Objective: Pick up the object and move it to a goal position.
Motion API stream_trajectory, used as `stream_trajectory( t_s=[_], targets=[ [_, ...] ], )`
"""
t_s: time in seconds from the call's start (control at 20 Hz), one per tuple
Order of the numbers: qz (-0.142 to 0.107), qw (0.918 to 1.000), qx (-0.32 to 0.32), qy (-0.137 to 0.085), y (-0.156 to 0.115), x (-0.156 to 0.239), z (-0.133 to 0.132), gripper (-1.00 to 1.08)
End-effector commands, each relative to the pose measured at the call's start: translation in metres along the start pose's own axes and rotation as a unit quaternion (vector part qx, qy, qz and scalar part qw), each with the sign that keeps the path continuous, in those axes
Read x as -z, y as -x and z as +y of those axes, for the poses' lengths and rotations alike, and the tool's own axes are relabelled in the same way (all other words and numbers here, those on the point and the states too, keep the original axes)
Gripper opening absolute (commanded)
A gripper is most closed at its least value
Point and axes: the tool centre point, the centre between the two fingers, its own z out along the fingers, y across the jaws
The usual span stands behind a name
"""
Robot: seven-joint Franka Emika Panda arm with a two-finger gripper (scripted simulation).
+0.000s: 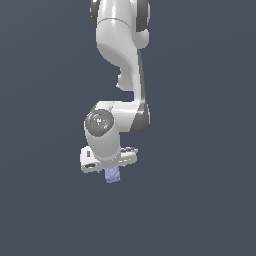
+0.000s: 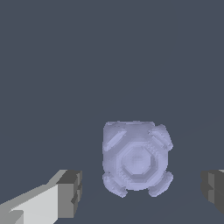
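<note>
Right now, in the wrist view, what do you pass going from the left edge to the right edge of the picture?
Grey-padded finger of the hand → lavender-blue cube with a circular mark on its face → the other finger at the right edge. There are gaps on both sides of the cube, so the hand is open.

Your block is small, pale lavender-blue, cube-like. In the wrist view the block's face shows a faint circular mark at centre and raised tabs at the corners. In the exterior view it sits directly under the white hand, slightly tilted. You see plain dark grey all around it.
</note>
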Motion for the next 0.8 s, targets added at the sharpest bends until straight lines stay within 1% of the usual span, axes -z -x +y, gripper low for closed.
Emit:
stream_trajectory(
  t_s=[0.0, 0.35, 0.75],
  targets=[
    [0.001, 1.0000, 0.003, 0.000, -0.002, -0.002, 0.002, 1.00],
    [0.001, 1.0000, 0.002, 0.000, -0.002, -0.008, 0.002, 1.00],
    [0.001, 1.0000, 0.003, 0.000, -0.001, -0.047, 0.002, 1.00]
  ],
)
